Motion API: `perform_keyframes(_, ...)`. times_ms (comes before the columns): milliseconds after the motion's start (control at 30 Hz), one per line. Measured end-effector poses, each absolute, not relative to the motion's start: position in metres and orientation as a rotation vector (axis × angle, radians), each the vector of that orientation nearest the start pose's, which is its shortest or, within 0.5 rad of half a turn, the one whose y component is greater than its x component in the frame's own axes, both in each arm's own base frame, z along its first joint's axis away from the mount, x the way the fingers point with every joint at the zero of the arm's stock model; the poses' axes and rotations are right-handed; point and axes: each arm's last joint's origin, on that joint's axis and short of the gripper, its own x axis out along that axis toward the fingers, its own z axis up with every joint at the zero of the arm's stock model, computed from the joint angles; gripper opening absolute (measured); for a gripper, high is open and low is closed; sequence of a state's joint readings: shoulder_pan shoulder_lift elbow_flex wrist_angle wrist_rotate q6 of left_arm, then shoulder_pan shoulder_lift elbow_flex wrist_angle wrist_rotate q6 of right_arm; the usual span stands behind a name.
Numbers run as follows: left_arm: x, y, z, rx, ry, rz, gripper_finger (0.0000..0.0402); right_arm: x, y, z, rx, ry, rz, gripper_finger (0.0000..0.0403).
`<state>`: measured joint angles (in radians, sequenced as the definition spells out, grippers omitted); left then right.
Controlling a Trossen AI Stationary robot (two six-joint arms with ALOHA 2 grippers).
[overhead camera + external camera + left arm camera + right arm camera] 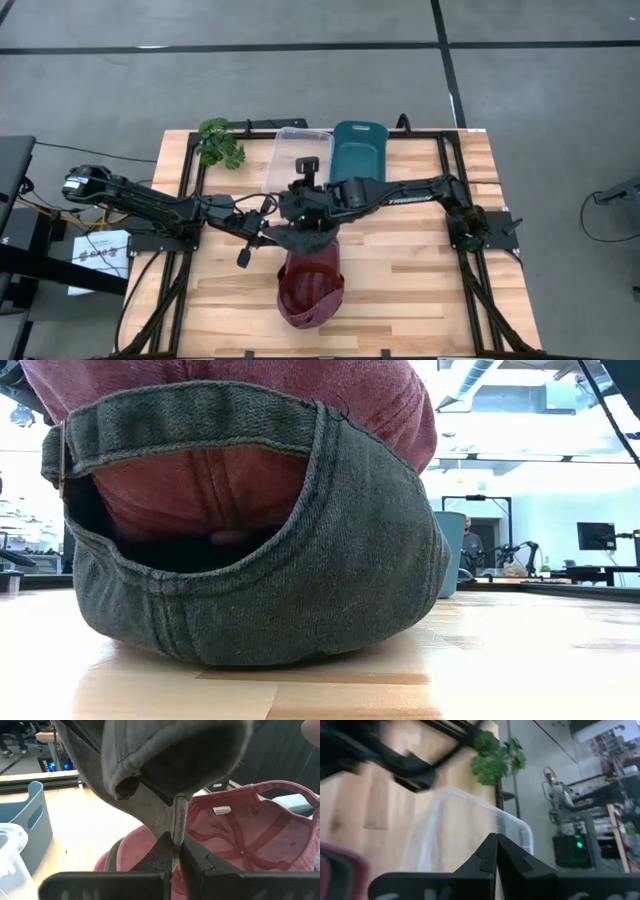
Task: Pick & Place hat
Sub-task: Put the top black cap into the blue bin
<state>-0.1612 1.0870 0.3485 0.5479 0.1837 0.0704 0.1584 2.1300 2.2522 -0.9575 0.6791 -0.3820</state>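
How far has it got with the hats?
Partway. The left gripper is shut on the edge of a grey hat, next to the red hat lying in another grey hat on the table. The right gripper is moving, shut and empty, over the clear bin. Left: holding the grey hat still above the table.

Faded cloth hat point(310, 285); matt wooden table point(420, 280)

A robotics lab or workshop — the wooden table point(420, 250) stands on a bare grey concrete floor point(540, 90) crossed by dark lines. At the right of the low view, the hall behind has exposed ceiling ducts point(470, 385), a monitor point(597, 536) on a desk and another robot arm point(515, 552). At the right of the right wrist view stands an equipment rack point(580, 820) with cables — one green light glowing.
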Motion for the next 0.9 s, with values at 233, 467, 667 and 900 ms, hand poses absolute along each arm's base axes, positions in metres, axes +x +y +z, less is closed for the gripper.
perform_keyframes(233, 0.210, -0.039, 0.198, 0.067, 0.179, -0.350, 0.0015, 0.451, 0.071, 0.356, -0.692, 0.827, -0.283, 0.0000)
perform_keyframes(467, 0.210, -0.040, 0.199, 0.067, 0.177, -0.351, 0.0015, 0.449, 0.079, 0.372, -0.676, 0.764, -0.279, 0.0000)
perform_keyframes(667, 0.210, -0.040, 0.199, 0.067, 0.177, -0.351, 0.0015, 0.448, 0.081, 0.383, -0.656, 0.710, -0.268, 0.0000)
perform_keyframes(900, 0.210, -0.040, 0.198, 0.067, 0.181, -0.351, 0.0015, 0.450, 0.080, 0.375, -0.646, 0.748, -0.218, 0.0000)
